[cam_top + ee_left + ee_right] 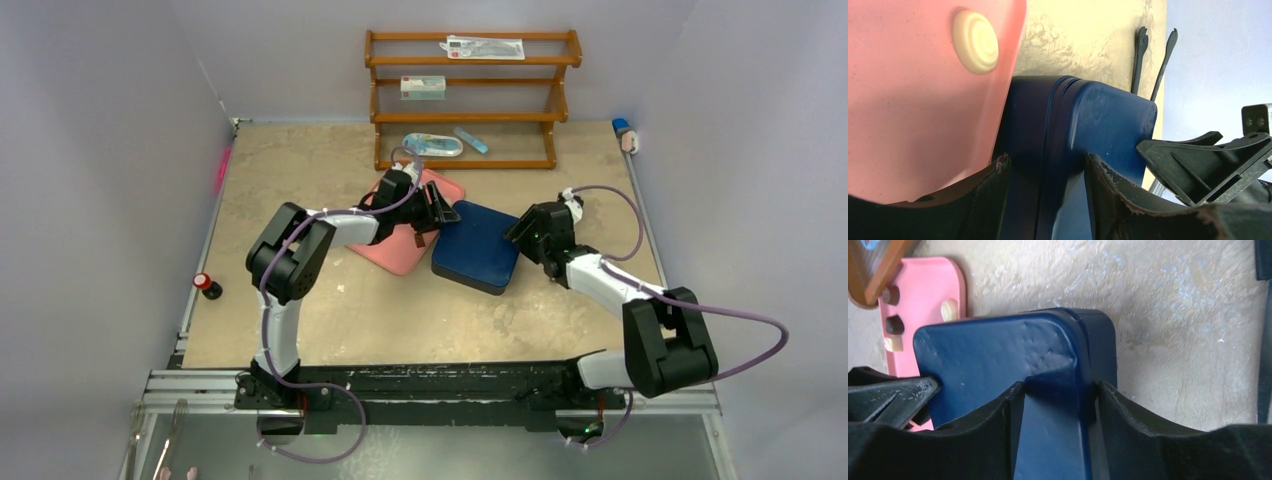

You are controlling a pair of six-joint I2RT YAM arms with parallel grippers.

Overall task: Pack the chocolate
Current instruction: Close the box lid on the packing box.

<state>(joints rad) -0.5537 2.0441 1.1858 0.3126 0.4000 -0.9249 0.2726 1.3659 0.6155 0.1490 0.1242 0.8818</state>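
A closed dark blue box [478, 248] lies flat on the table, next to a pink tray [395, 255]. My left gripper [445, 213] is at the box's left corner, and in the left wrist view its jaws [1046, 159] straddle the box's edge [1108, 115]; contact is unclear. My right gripper [515, 232] straddles the right corner [1060, 385], with a thin gap showing beside one finger. A cream-white round chocolate [975, 41] sits on the tray [908, 125]. The right wrist view shows brown [895, 325] and cream [949, 310] pieces on the tray [923, 285].
A wooden shelf [470, 90] with small packets stands at the back of the table. A red-capped little bottle [207, 285] sits at the left edge. Walls close in on both sides. The left arm reaches over the tray.
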